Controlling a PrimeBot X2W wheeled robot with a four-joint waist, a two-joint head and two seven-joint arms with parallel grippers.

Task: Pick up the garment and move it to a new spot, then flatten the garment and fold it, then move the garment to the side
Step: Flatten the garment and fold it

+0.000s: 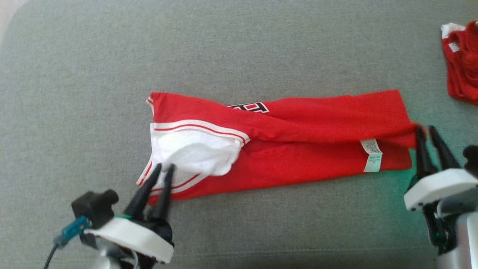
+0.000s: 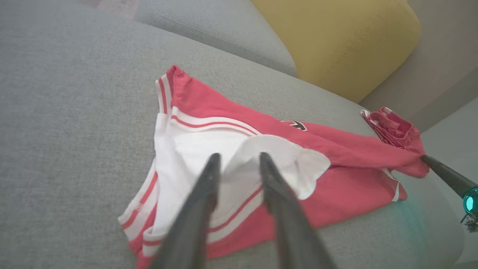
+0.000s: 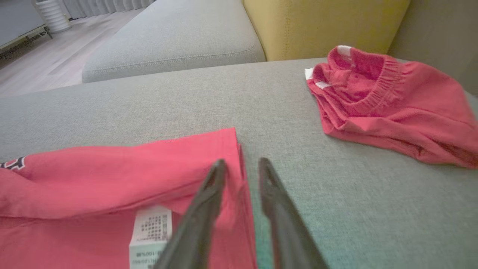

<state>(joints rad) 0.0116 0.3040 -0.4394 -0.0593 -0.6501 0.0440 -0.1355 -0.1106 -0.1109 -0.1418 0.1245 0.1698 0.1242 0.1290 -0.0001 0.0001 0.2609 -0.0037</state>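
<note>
At the left, our left gripper (image 1: 165, 167) sits over the white-trimmed end of the garment (image 1: 298, 164), its fingers a narrow gap apart with white cloth showing between them. The red garment lies folded in a long strip across the middle of the grey cushion (image 1: 239, 48), with a white label (image 1: 371, 155) near its right end. There our right gripper (image 1: 426, 129) stands at the strip's right edge, fingers narrowly parted, straddling that edge. Farther right, well apart, lies a crumpled red bundle (image 1: 463, 63).
</note>
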